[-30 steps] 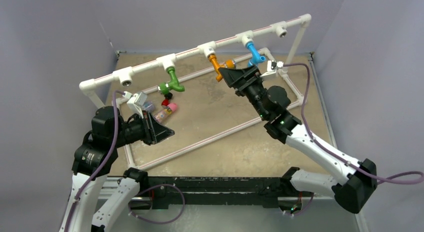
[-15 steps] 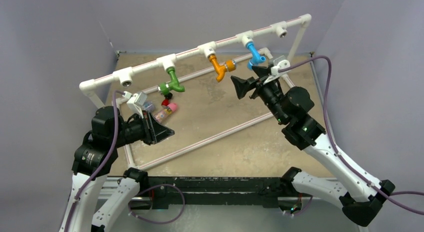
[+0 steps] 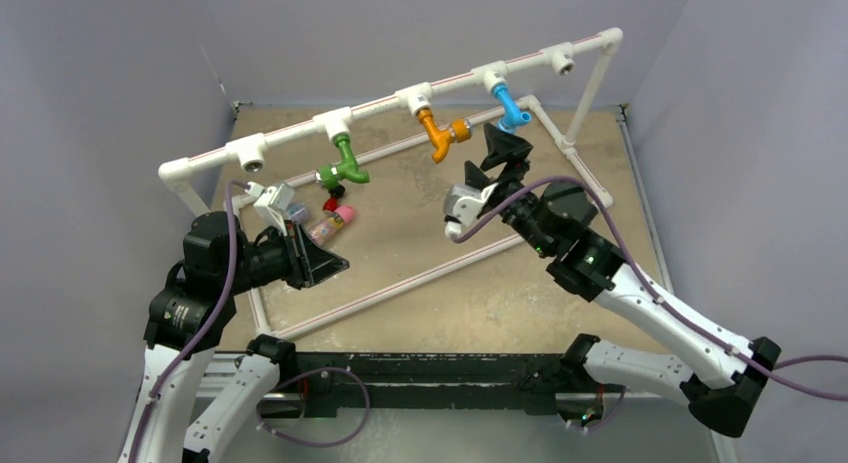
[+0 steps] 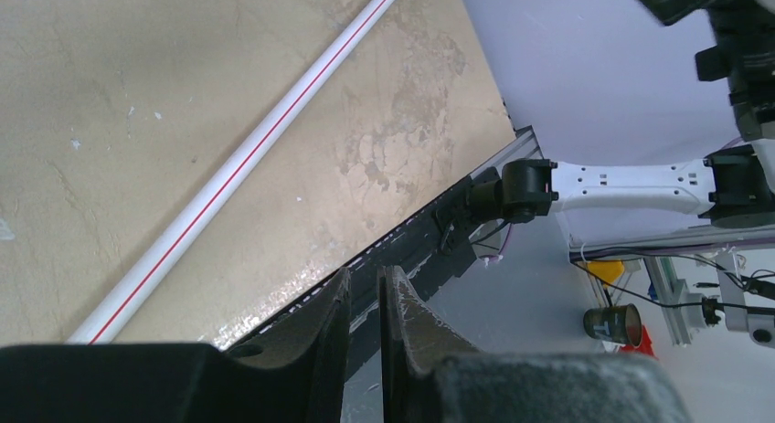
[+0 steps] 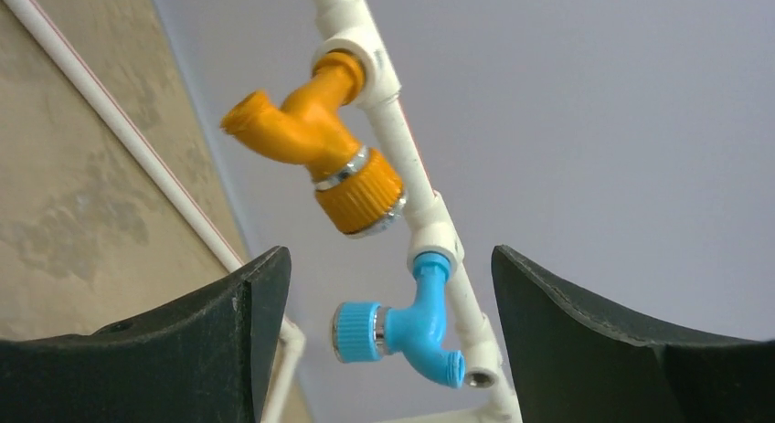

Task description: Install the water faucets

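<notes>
Three faucets hung from the raised rail (image 3: pixel 380 108) of a white pipe frame standing on a tan surface (image 3: pixel 420 273): the green faucet (image 3: pixel 347 165) toward the left, the orange faucet (image 3: pixel 437 135) near the middle and the blue faucet (image 3: pixel 513 111) to its right, each seated in a tee. A tee (image 3: pixel 250 153) at the left of the rail and another (image 3: pixel 562 60) at the far right stood open with nothing in them. The right gripper (image 3: pixel 490 158) hung just below and near the orange and blue faucets, touching neither. Its wrist camera showed the jaws spread wide with nothing between them, and the orange faucet (image 5: pixel 315 135) and blue faucet (image 5: pixel 416 327) in view beyond the right gripper (image 5: pixel 388 259). The left gripper (image 3: pixel 325 261) sat low at the near left, well apart from the rail. Its wrist view showed the fingers of the left gripper (image 4: pixel 364 290) drawn almost together with only a slim gap, holding nothing, above the near edge of the surface and a low pipe (image 4: pixel 238 167) of the frame. Small red and pink pieces (image 3: pixel 340 211), too small to make out, lay on the surface below the green faucet.
</notes>
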Available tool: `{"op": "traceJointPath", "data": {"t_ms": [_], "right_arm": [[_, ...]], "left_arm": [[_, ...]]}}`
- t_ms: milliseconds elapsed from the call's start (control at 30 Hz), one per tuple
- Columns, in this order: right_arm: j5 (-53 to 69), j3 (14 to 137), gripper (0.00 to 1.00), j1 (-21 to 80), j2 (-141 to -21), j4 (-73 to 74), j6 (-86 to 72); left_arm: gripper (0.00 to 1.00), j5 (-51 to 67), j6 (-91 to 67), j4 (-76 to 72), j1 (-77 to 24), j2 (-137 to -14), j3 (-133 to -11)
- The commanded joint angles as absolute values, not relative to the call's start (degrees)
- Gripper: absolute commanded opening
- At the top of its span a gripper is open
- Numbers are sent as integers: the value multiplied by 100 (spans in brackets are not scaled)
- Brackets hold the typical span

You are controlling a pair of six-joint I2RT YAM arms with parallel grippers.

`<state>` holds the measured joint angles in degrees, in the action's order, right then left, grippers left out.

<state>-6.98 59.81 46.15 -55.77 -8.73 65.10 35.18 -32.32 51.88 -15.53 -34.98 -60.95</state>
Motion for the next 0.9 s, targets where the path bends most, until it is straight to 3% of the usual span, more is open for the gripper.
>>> {"op": "traceJointPath", "data": {"t_ms": [0,433,800,867], "right_arm": [[-1388,5678,82,5079,-5766,-1612,8307],[-2091,5266,85,5352,-6730,-3919,9698],[-2443,5885,64,5351,-7653,-4353,8967],[-2541,5962,54,5353,-7750,-4366,8789]], "left_arm": [[16,3574,-3179,5042,-1591,-3500,-6128],[16,3555,-3164,5114,-1622,-3489,-6170],[16,3484,-3104,5142,-1651,-3506,-6264],[16,3478,-3093,5129,-1669,-3524,-6267]]}}
